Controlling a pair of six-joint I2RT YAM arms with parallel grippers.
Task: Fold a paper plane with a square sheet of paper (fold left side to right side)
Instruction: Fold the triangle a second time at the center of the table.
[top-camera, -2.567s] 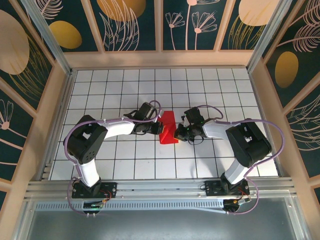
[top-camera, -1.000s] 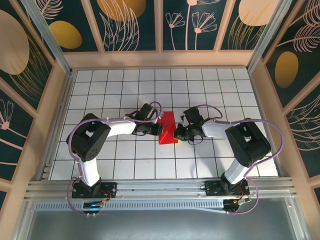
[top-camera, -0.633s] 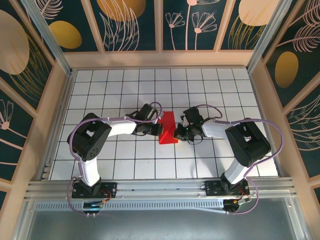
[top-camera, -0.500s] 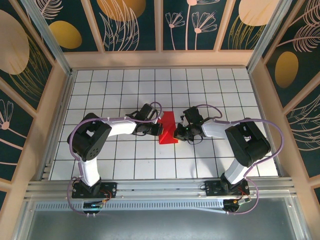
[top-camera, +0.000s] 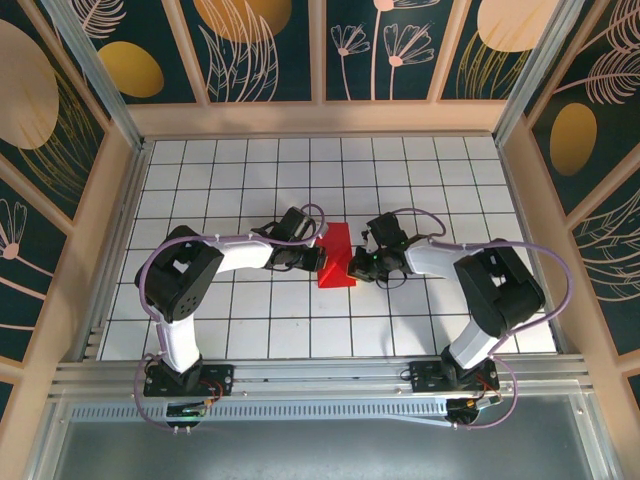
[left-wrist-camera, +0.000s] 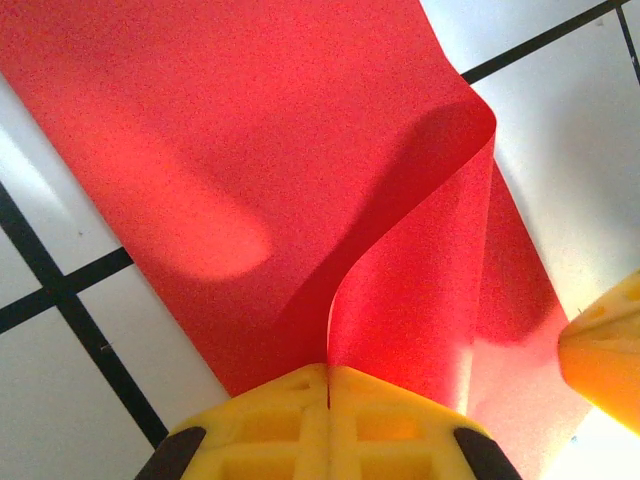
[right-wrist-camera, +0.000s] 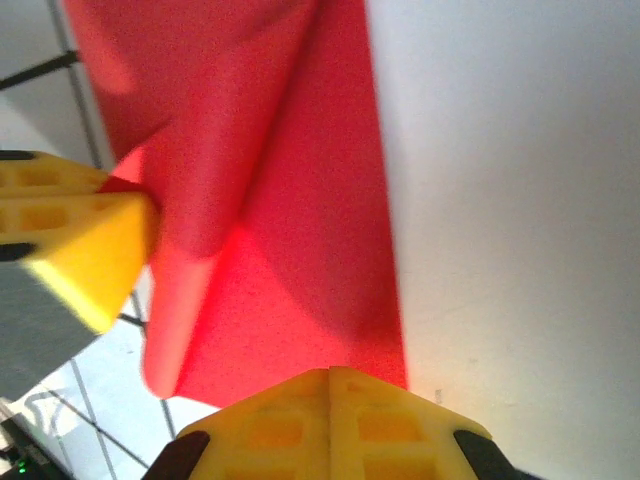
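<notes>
Sheet of paper (left-wrist-camera: 250, 150): we see thin red paper, matt, finely grained.
Left gripper (left-wrist-camera: 328, 374): we see matt yellow plastic, moulded.
Right gripper (right-wrist-camera: 328, 376): the same matt yellow plastic.
Table (top-camera: 440, 180): we find it smooth and white, black-lined.
Arm shells (top-camera: 240, 255): glossy white plastic.
Rail (top-camera: 320, 378): we read bare ribbed metal.
Frame (top-camera: 320, 118): pale, matt, wood-like.

Before me lies a white table (top-camera: 200, 320) ruled in black grid lines, a pale wooden frame (top-camera: 320, 118) round its far edge and sides, dark flowered panels (top-camera: 260, 50) standing above it, and a metal rail (top-camera: 320, 385) along its near edge.
</notes>
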